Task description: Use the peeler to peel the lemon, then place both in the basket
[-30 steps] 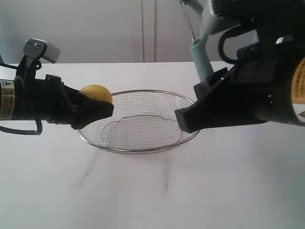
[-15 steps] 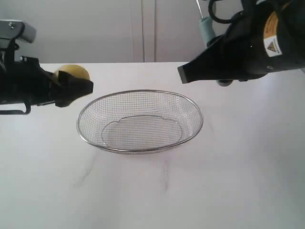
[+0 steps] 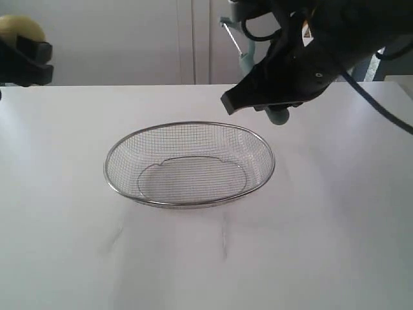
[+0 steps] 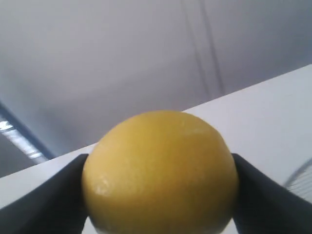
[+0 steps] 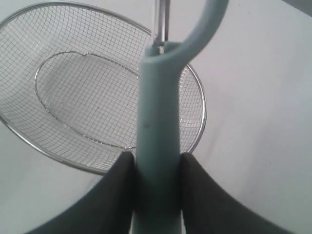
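Peeling looks to be the step in hand: the left gripper [image 3: 29, 57] clamps the lemon [image 3: 19, 29] over the tabletop's far left corner, and the right gripper [image 3: 255, 100] clamps the peeler [image 5: 158, 107] (head upward) beyond the mid-table basket [image 3: 190, 123]. Next, I judge, blade must meet skin.

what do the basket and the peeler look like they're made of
The basket: fine silver wire mesh with a thicker shiny rim, probably steel; the table shows through it.
The peeler: matte pale teal handle, smooth and moulded, likely plastic; the thin bright bar at its head looks like metal.
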